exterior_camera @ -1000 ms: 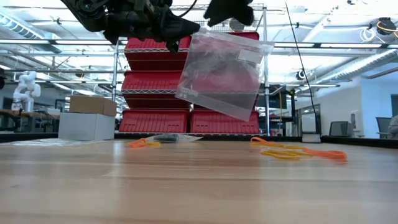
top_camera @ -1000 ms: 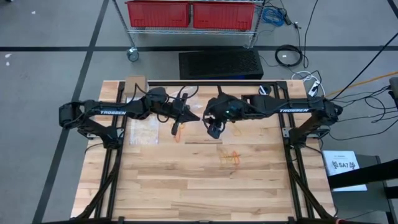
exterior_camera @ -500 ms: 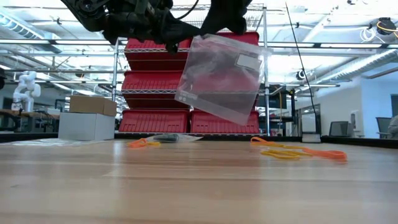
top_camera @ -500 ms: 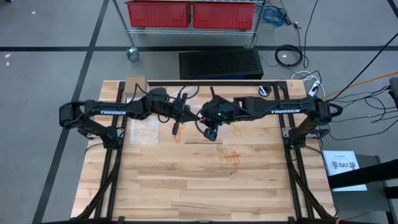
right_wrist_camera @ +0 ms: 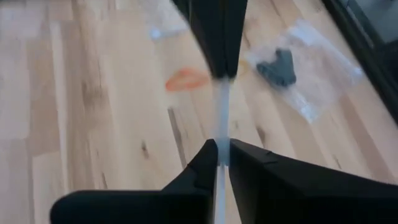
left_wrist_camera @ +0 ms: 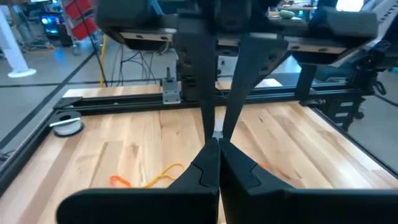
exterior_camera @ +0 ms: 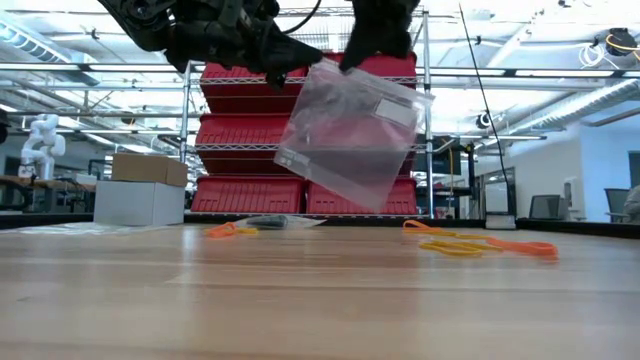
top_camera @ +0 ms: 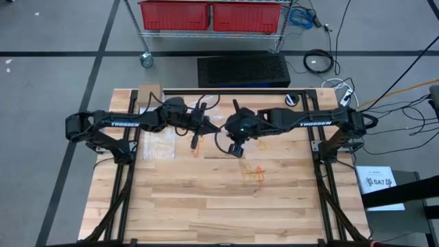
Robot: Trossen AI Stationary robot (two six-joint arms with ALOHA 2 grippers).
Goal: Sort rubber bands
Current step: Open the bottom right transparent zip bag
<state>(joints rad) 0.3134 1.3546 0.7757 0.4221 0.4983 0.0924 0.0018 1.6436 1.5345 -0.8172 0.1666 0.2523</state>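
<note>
A clear plastic bag (exterior_camera: 350, 135) hangs in the air over the middle of the table, tilted, its lower corner well above the wood. My left gripper (exterior_camera: 285, 62) and my right gripper (exterior_camera: 365, 62) are both shut on its upper edge, tips close together (top_camera: 208, 127) (top_camera: 233, 147). Orange and pale rubber bands lie loose on the table: one bunch (top_camera: 252, 173) near the right arm, one (top_camera: 195, 147) under the left gripper, and one orange loop (right_wrist_camera: 186, 79) in the right wrist view. My left gripper pinches the bag's upper corner (exterior_camera: 305, 68) between its two fingers, coming nearly level from the table's left. In its wrist view the bag shows edge-on (left_wrist_camera: 217, 135) just past the shut tips. The bag hangs below, clear of the table. My right gripper pinches the bag's upper edge (right_wrist_camera: 221, 134) between its two fingers, a little to the right of the left gripper's hold (exterior_camera: 375, 72). It comes slanting down from the table's right. The film runs edge-on between the two grippers and hangs tilted below them.
More clear bags lie flat on the table's left part (top_camera: 158, 140), and one with black pieces inside (right_wrist_camera: 287, 67) lies below the right gripper. A cardboard box (exterior_camera: 140, 190) stands at the far left. Red bins on a wire rack (exterior_camera: 300, 190) stand behind the table.
My right gripper has come down and toward the left gripper, tipped further downward, and shut on the bag's upper edge. The bag, which hung from the left gripper alone, has swung a little, and its lower corner has shifted left.
</note>
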